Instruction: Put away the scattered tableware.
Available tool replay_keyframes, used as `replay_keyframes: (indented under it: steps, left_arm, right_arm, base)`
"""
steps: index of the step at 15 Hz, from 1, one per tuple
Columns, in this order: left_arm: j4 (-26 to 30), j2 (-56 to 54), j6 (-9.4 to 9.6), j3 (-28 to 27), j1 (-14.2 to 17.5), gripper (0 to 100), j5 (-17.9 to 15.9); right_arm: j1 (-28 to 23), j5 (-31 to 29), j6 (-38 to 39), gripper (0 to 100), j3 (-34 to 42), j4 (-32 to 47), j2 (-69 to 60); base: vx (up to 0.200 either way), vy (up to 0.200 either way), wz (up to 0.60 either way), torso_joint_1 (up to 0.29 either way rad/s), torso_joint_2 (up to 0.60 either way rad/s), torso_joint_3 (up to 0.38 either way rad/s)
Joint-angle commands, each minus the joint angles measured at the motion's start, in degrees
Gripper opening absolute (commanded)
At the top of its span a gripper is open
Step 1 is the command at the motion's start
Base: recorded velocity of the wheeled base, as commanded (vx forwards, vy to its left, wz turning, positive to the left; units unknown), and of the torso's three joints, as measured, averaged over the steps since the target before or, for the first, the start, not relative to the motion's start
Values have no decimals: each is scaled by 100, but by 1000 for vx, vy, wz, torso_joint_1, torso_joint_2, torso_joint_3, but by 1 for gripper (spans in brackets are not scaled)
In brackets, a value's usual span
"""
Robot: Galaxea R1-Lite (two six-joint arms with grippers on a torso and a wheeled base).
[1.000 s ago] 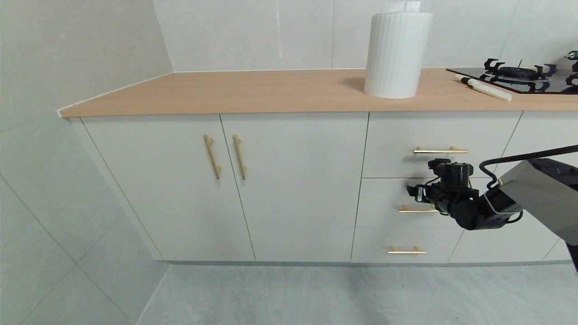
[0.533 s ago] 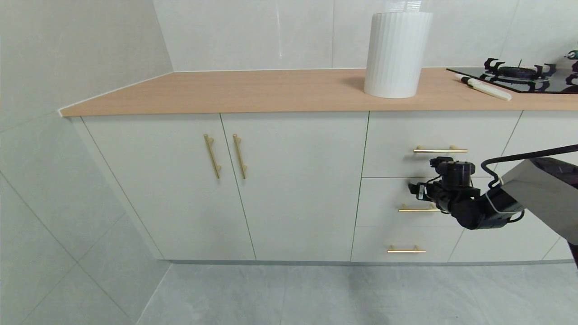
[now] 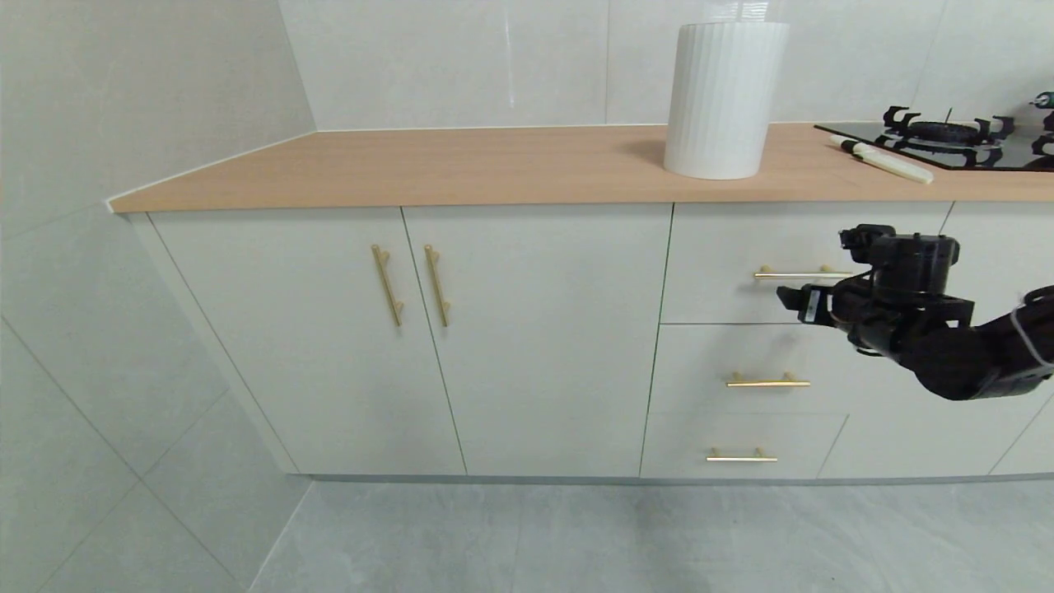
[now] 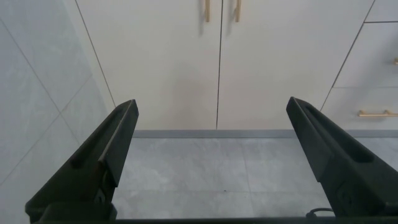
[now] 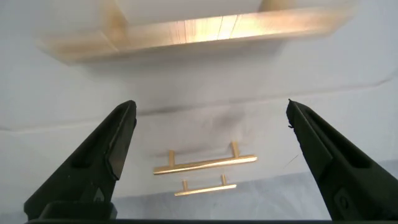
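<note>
A white knife-like utensil (image 3: 885,161) lies on the wooden counter (image 3: 428,169) beside the stove (image 3: 947,140). My right gripper (image 3: 795,301) hangs open in front of the drawer stack, just below the top drawer's gold handle (image 3: 803,273). In the right wrist view that gripper (image 5: 209,112) is empty, with the top handle (image 5: 199,31) close and blurred ahead of its fingers and the two lower handles (image 5: 205,163) farther off. My left gripper (image 4: 211,106) is open and empty, low over the floor and facing the double cupboard doors (image 4: 219,50).
A tall white ribbed canister (image 3: 723,99) stands on the counter above the drawers. Two cupboard doors with upright gold handles (image 3: 412,284) sit left of the drawer stack. Tiled walls close off the left corner. Grey floor (image 3: 494,535) lies open below.
My right arm has risen from the level of the middle drawer handle to just under the top drawer handle and shifted a little to the right. The gripper stayed open.
</note>
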Motion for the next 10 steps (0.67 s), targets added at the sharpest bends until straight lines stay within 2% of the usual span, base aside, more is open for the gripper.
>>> replay_keyframes:
  steps: [1, 2, 4, 6, 7, 8, 10]
  left_arm:
    - [-2, 2, -1, 1, 1, 100, 0]
    - [-2, 2, -1, 1, 1, 100, 0]
    - [-2, 2, -1, 1, 1, 100, 0]
    - [-2, 2, -1, 1, 1, 100, 0]
    - [-2, 2, -1, 1, 1, 100, 0]
    - [-2, 2, -1, 1, 1, 100, 0]
    - [-2, 2, -1, 1, 1, 100, 0]
  right_arm:
    - [415, -111, -16, 100, 1258, -5, -1787]
    - [573, -322, 2, 100, 2005, -5, -2683]
    - [608, -858, -16, 100, 3033, -14, -3843]
    - [608, -946, -236, 100, 4053, 30, -5399]
    - [608, -946, -236, 100, 4053, 30, -5399]
    - [538, -1025, -1062, 100, 4756, 373, -7016]
    - [450, -1236, -1651, 100, 4800, 1612, -8563]
  base:
    - [0, 0, 0, 0, 0, 0]
    - [0, 0, 0, 0, 0, 0]
    - [0, 0, 0, 0, 0, 0]
    - [0, 0, 0, 0, 0, 0]
    - [0, 0, 0, 0, 0, 0]
    - [0, 0, 0, 0, 0, 0]
    - [0, 0, 0, 0, 0, 0]
